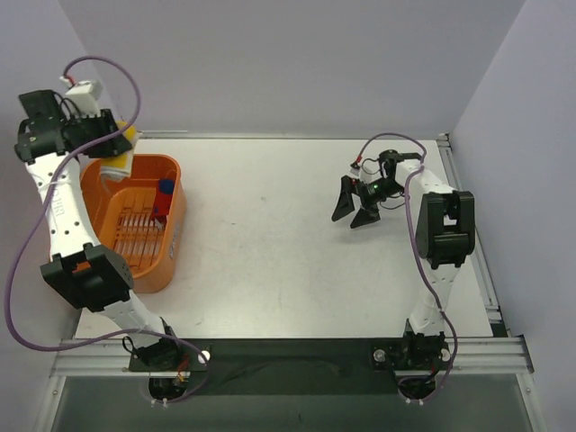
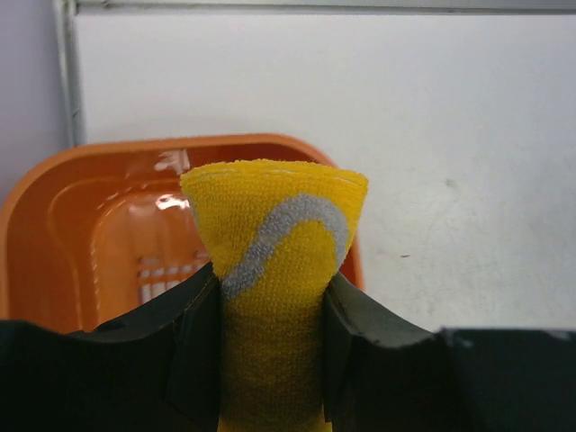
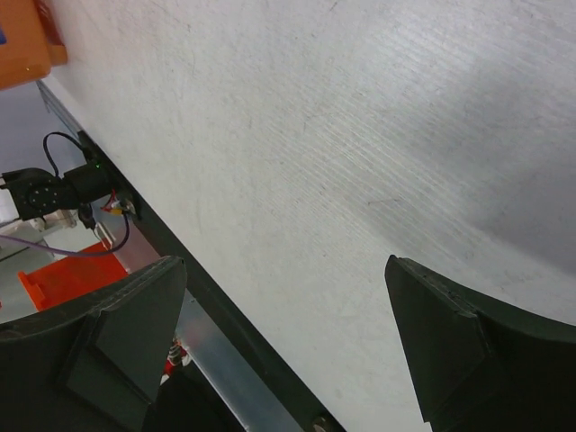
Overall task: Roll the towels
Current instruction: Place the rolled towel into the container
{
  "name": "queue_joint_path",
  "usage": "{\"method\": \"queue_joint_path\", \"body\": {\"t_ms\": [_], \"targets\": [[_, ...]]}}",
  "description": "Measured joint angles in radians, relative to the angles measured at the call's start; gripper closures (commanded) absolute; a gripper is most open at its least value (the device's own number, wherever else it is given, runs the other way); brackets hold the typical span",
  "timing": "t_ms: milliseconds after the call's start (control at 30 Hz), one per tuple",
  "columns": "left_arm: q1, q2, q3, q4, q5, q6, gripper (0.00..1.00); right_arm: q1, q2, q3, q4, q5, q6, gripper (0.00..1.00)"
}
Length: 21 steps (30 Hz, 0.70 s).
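**A:** What has the left gripper (image 2: 270, 310) got?

**B:** Its black fingers (image 2: 202, 342) are partway closed on a small yellow terry-cloth towel (image 2: 274, 216) with a pale grey curved stripe. The cloth is squeezed narrow between them and fans out past the tips.

**A:** Where is that?

**B:** In the air over the far end of the orange slotted plastic tub (image 1: 176, 236), at the left side of the white table (image 1: 270, 234).

**A:** Anything in the tub?

**B:** A small red and blue cloth towel (image 1: 166, 189) against its right wall, red end up.

**A:** And the right gripper (image 1: 357, 209)?

**B:** Spread wide with nothing between its fingers, above bare tabletop on the right, well apart from the tub and both towels.
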Motion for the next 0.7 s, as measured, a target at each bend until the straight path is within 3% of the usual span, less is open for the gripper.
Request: {"method": "queue_joint_path", "body": {"t_ms": [67, 167, 367, 700], "targets": [[0.097, 0.0, -0.018, -0.015, -0.003, 0.002, 1.0, 0.0, 0.0, 0.0, -0.014, 0.013, -0.01, 0.0], [0.154, 0.002, -0.079, -0.031, -0.023, 0.016, 1.0, 0.0, 0.0, 0.0, -0.026, 0.024, -0.016, 0.0], [0.137, 0.059, -0.211, -0.017, -0.083, 0.028, 1.0, 0.013, 0.0, 0.005, -0.036, 0.057, -0.031, 0.0], [0.109, 0.248, -0.235, 0.116, -0.203, -0.009, 1.0, 0.041, 0.007, 0.027, -0.045, 0.095, -0.045, 0.0]]}}
